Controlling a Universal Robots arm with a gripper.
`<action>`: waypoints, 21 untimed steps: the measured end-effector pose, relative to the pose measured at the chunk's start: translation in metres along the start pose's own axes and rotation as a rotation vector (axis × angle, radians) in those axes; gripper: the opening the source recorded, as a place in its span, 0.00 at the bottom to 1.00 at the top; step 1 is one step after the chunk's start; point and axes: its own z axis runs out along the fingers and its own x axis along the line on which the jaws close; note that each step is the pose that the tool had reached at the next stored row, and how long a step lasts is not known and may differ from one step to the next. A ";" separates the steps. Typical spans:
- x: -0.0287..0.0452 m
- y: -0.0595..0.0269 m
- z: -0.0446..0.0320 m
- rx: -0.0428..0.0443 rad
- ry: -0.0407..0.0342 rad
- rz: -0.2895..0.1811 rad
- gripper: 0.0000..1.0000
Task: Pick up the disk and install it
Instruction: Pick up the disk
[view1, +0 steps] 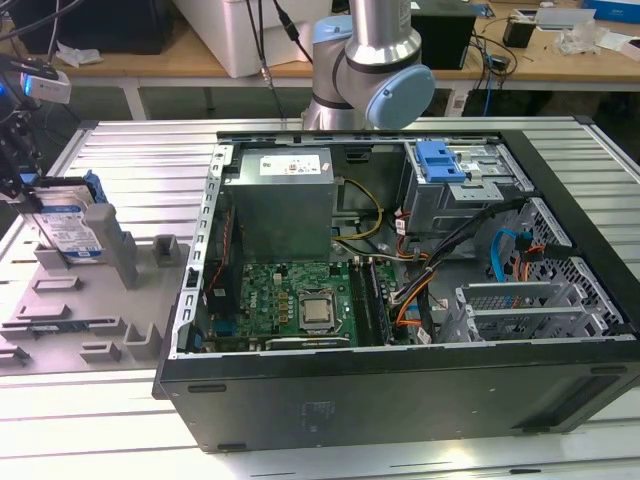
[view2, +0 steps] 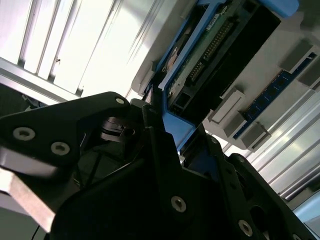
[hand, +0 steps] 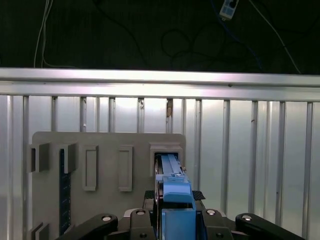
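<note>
The disk (view1: 72, 225) stands on edge in a slot of the grey holder plate (view1: 90, 300) at the exterior view's far left, white-and-blue label facing out, blue carrier around it. My gripper (view1: 22, 185) sits at its top edge. In the first wrist view the carrier's blue edge (hand: 174, 180) runs between the black fingers of my gripper (hand: 175, 200). In the second wrist view the disk's green circuit board (view2: 210, 50) and blue frame rise from my gripper (view2: 167, 130), with one finger (view2: 152, 125) pressed to the frame. The gripper is shut on the disk.
An open computer case (view1: 400, 400) lies to the exterior view's right of the holder, with a grey power supply (view1: 280, 200), motherboard (view1: 300, 300) and a blue-latched drive bay (view1: 440, 160). The arm's base (view1: 370, 70) stands behind it. A memory stick (hand: 65, 190) sits in the holder. The table is ribbed aluminium (hand: 250, 150).
</note>
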 end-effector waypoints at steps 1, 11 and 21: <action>0.0000 0.0000 0.0000 0.0000 -0.0004 0.000 0.37; 0.0000 0.0000 0.0000 0.0001 -0.0057 0.000 0.62; 0.0000 0.0000 0.0000 0.0002 -0.0105 0.000 0.37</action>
